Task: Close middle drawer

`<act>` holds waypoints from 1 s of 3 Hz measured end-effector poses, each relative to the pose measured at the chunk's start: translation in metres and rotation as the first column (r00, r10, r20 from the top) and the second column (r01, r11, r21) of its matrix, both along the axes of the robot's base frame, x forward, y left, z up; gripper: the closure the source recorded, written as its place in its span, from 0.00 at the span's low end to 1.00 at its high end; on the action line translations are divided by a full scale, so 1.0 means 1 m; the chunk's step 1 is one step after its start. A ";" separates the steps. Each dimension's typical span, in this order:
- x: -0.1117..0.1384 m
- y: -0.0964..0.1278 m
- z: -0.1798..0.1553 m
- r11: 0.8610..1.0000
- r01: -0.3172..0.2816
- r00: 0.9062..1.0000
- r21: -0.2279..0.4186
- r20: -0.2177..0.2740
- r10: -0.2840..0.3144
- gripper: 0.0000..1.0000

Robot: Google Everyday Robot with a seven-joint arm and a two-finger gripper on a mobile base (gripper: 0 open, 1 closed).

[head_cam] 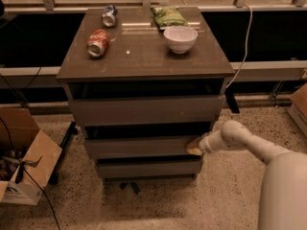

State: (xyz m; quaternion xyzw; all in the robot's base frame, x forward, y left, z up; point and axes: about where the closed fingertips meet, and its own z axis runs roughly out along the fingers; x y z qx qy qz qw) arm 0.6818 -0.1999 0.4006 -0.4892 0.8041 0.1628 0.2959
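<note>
Camera view looked down from above and in front of a brown drawer cabinet standing on a speckled floor (216, 195). On its glossy top surface (144, 61) sat a white bowl (180, 38) towards the right rear. A green snack bag (168, 17) lay just behind the bowl. A red can (98, 42) lay on its side at the left, and a second, silvery can (109, 16) lay on its side farther back.

Three grey-brown fronts were stacked below the surface: the top drawer (146, 110), the middle drawer (139, 146) and the bottom drawer (148, 167). The middle drawer sat between the other two, with a dark strip of shadow showing above its plain front.

The robot's pale arm (240, 140) reached in from the lower right. The pincer (195, 147) was at the right end of the middle drawer's front, touching it or very nearly so. I could not tell whether the pincer was spread wide or drawn narrow, as it showed only as a small tan shape against the drawer.

A cardboard box (24, 162) with its flaps up stood on the floor at the left. A white cable (247, 42) hung down behind the cabinet's right side.
</note>
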 end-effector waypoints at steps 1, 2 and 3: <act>0.000 0.002 -0.002 1.000 -0.002 1.000 0.001 -0.002 0.002 0.28; -0.001 0.005 -0.003 1.000 -0.006 1.000 0.003 -0.005 0.006 0.05; -0.002 0.006 -0.005 1.000 -0.007 1.000 0.004 -0.007 0.008 0.00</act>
